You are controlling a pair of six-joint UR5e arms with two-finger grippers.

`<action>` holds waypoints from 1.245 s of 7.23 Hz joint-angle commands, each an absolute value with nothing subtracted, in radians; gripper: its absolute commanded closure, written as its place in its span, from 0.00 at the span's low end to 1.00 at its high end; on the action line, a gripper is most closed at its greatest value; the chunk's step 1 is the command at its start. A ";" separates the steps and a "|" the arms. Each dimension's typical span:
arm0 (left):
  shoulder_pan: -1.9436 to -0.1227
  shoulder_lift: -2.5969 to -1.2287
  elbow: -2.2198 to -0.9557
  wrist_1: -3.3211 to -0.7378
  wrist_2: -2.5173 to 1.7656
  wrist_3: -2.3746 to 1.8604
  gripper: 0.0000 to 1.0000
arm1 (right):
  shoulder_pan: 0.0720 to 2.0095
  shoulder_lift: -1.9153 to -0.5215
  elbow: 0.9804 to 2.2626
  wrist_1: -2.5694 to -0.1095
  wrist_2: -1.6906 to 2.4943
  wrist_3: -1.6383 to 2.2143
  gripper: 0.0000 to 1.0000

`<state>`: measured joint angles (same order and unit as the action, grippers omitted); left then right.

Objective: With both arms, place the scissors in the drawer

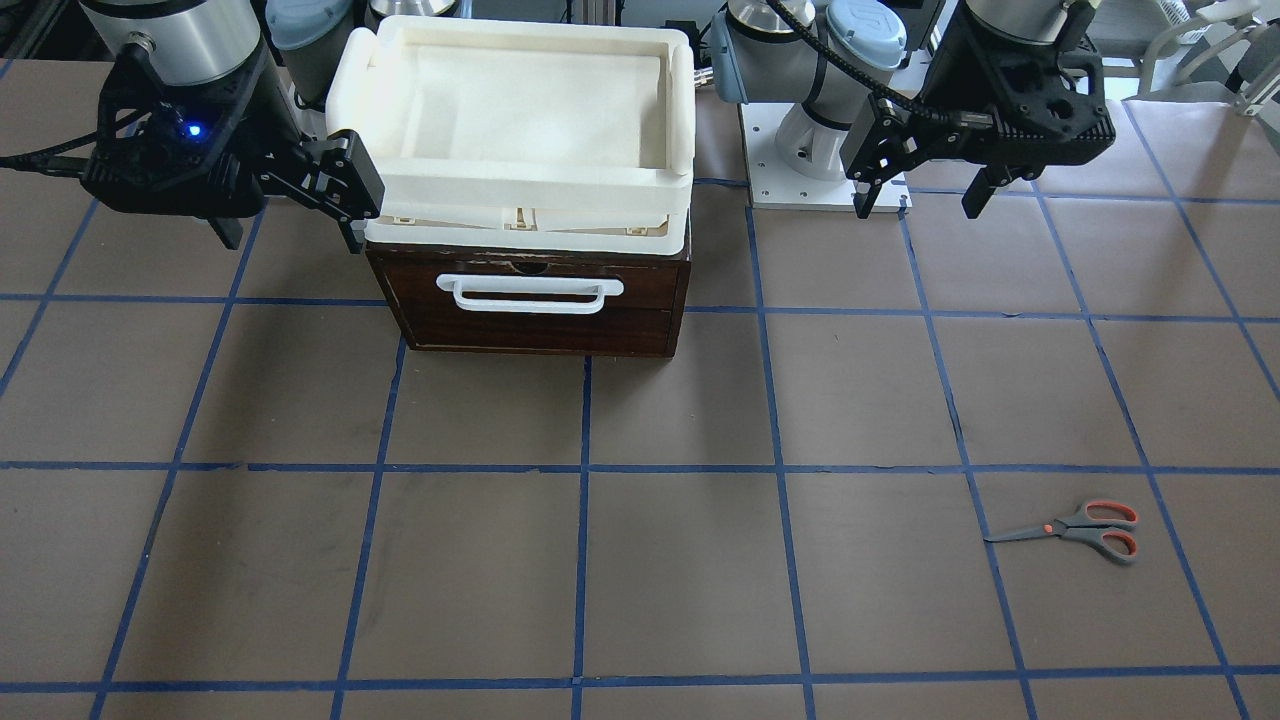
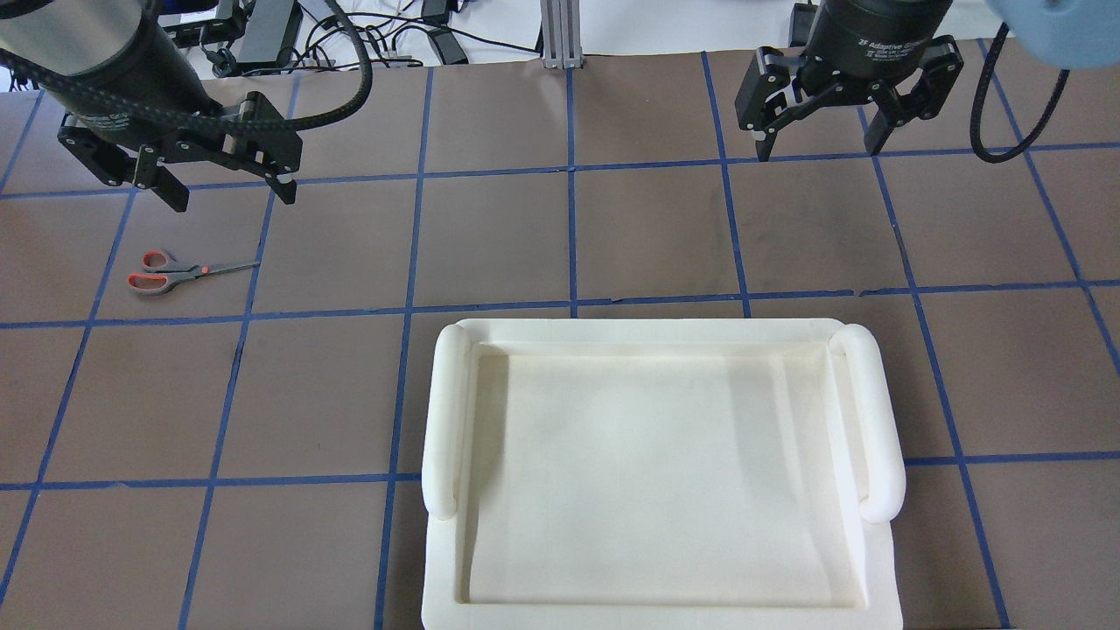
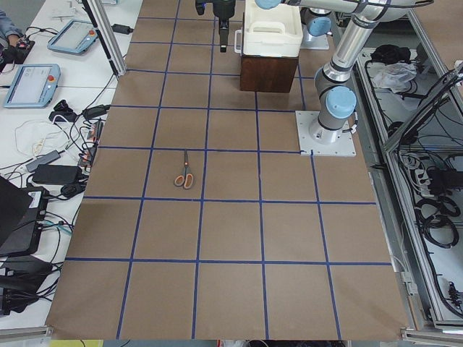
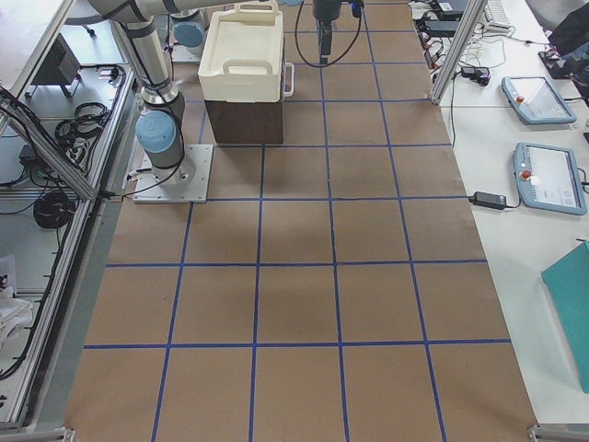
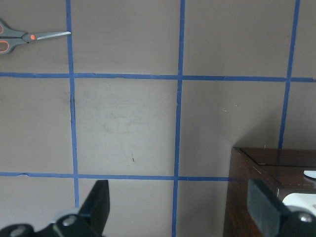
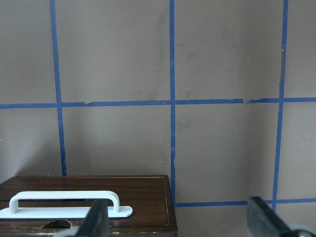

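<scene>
Slim metal-bladed scissors (image 1: 1060, 528) (orange-lined loops) lie flat.

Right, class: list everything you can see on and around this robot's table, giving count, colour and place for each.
scissors: one, dark grey handles lined orange, flat on the table on the left arm's side
drawer: one, dark brown, shut, near the robot's base
handle: one, white, on the drawer front
tray: one, cream-white, on top of the drawer unit
table: one, brown cover with blue tape grid
tablets: two, grey, on the white bench beside the table
left claw: one, black, open, empty, above the table
right claw: one, black, open, empty, near the drawer unit
</scene>
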<state>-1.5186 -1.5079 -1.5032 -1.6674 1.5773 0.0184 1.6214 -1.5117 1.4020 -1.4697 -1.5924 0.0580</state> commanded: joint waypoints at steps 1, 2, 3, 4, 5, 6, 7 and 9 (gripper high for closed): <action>-1.519 -1.508 -1.503 -1.667 1.578 0.018 0.00 | 1.618 -1.509 1.402 -1.471 -1.592 0.055 0.00; -1.519 -1.506 -1.503 -1.669 1.578 0.018 0.00 | 1.618 -1.511 1.402 -1.479 -1.588 0.051 0.00; -1.519 -1.503 -1.506 -1.672 1.580 0.020 0.00 | 1.617 -1.509 1.402 -1.498 -1.586 0.055 0.00; -1.519 -1.502 -1.526 -1.674 1.577 0.021 0.00 | 1.621 -1.511 1.404 -1.499 -1.588 0.057 0.00; -1.513 -1.505 -1.558 -1.649 1.581 0.049 0.00 | 1.618 -1.511 1.404 -1.493 -1.592 0.057 0.00; -1.488 -1.528 -1.568 -1.593 1.583 0.265 0.00 | 1.621 -1.509 1.404 -1.499 -1.594 0.058 0.00; -1.442 -1.563 -1.577 -1.495 1.607 0.487 0.00 | 1.623 -1.506 1.408 -1.514 -1.585 0.058 0.00; -1.329 -1.650 -1.575 -1.421 1.692 1.008 0.00 | 1.624 -1.493 1.468 -1.618 -1.592 0.330 0.00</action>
